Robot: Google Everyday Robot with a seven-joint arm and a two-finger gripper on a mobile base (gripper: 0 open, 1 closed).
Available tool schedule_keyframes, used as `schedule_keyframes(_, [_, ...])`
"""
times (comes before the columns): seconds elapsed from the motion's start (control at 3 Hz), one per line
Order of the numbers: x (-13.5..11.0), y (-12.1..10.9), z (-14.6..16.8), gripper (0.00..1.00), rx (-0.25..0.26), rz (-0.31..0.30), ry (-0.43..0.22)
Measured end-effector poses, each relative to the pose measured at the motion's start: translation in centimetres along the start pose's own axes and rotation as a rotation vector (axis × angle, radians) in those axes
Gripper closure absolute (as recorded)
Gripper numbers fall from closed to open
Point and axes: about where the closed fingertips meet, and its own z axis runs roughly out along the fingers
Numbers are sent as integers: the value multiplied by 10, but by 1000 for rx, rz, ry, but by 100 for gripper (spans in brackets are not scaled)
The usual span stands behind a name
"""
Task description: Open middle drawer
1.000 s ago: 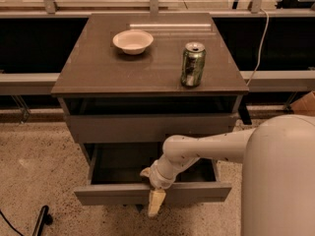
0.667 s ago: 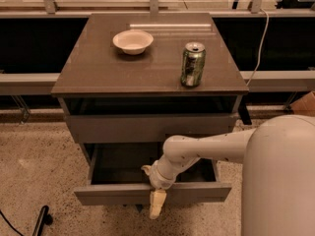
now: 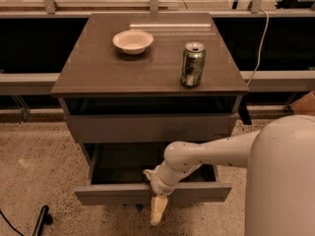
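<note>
Middle drawer [image 3: 110,194] stands pulled well out toward the near side, its dark interior exposed beneath the upper drawer front [image 3: 147,128]. My gripper [image 3: 157,209] hangs at the near face of the pulled-out front, about mid-width, pointing down; it is open. A bowl [image 3: 133,41] and a can [image 3: 192,64] sit on the cabinet top [image 3: 98,73]. I judge the opening essentially done; closing my gripper again and drawing my arm clear remain.

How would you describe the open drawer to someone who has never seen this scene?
Find the brown cabinet holding a bowl and can. The open drawer sits below the upper drawer, pulled far out, with the gripper at its front edge.
</note>
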Motion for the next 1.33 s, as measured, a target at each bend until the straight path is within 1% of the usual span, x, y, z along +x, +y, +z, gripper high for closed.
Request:
schedule_keyframes(0.33, [7, 23, 8, 19, -5, 40, 24])
schedule_keyframes(0.67, [10, 40, 16, 43, -33, 68, 26])
schedule_keyframes(1.0, [9, 44, 17, 58, -42, 69, 23])
schedule_keyframes(1.33, [8, 44, 16, 58, -42, 69, 23])
